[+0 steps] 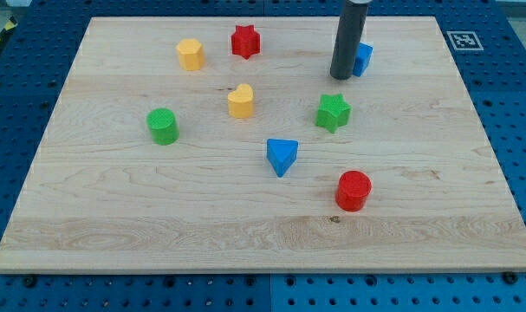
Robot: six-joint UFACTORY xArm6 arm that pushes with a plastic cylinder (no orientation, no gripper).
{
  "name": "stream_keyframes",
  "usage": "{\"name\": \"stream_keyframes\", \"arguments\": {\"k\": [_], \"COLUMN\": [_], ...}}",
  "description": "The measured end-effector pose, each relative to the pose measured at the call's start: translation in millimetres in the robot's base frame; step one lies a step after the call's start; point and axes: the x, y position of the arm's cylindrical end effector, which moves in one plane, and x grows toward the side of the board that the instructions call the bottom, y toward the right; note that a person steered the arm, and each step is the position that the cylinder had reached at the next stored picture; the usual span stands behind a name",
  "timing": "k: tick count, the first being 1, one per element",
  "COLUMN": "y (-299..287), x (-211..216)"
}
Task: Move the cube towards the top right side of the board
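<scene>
The blue cube [363,59] sits near the view's top, right of centre, partly hidden behind my rod. My tip [341,77] rests on the board at the cube's left side, touching or nearly touching it. The rod rises out of the view's top edge.
On the wooden board [470,217]: a red star [245,41], a yellow hexagonal block [191,54], a yellow heart-like block [241,100], a green cylinder [163,126], a green star [333,112], a blue triangular block [282,156], a red cylinder [353,190]. A marker tag [463,40] is at the top right corner.
</scene>
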Motion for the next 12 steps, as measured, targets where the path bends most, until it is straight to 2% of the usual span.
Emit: {"name": "stream_keyframes", "arguments": {"k": [3, 5, 8, 10, 11, 12], "y": [15.0, 49.6, 49.7, 78.0, 78.0, 30.0], "x": [-40.0, -42.4, -55.9, -65.7, -65.7, -66.1]}}
